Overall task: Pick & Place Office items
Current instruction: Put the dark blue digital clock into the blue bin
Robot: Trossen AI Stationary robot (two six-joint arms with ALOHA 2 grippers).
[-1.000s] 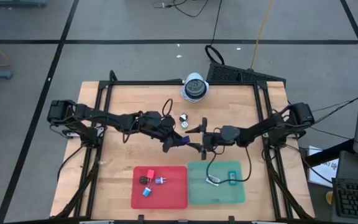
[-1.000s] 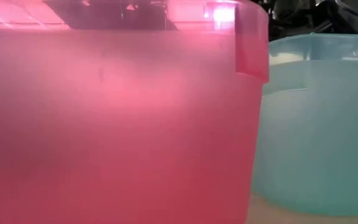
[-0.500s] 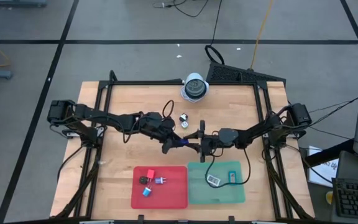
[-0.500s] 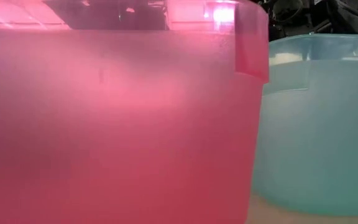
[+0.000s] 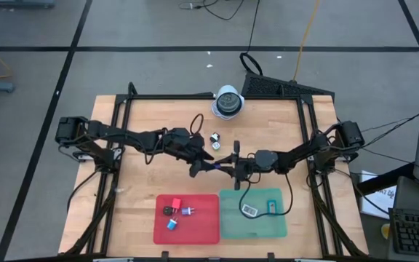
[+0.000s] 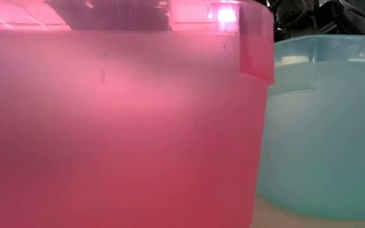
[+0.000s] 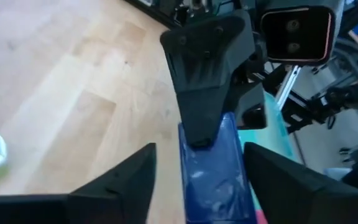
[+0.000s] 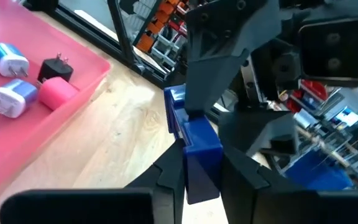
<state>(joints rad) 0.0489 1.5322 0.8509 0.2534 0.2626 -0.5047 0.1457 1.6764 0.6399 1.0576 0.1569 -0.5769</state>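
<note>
Above the middle of the table my two grippers meet over a small blue office item (image 5: 217,166). My right gripper (image 5: 230,167) comes from the right and is shut on it. My left gripper (image 5: 205,166) comes from the left and is open; its fingers (image 7: 120,180) stand on either side of the blue piece (image 7: 213,165) without touching it. A small dark square with a pale face (image 5: 214,136) and a white piece (image 5: 216,145) lie on the wood just beyond the grippers. My right gripper pinches the blue item between its two fingers (image 8: 169,180), which stand on either side of the end nearest it (image 8: 199,174). The fingers come level from the table's right. The piece is lifted clear of the table and sticks out toward my left gripper.
The red tray (image 5: 206,231) at the near edge holds a red piece (image 5: 172,202), a black one (image 5: 168,211) and two blue-and-white plugs (image 5: 188,211). The green tray (image 5: 260,227) beside it holds a pale-faced piece (image 5: 249,210) and a teal one (image 5: 273,207). A white-and-grey dome (image 5: 228,102) stands at the far edge. In the low view only the tray walls (image 6: 119,126) show.
My right gripper has edged toward the table's left and shut on the blue item. My left gripper, which held it, has opened and let go. The item has stayed in the air between the two.
</note>
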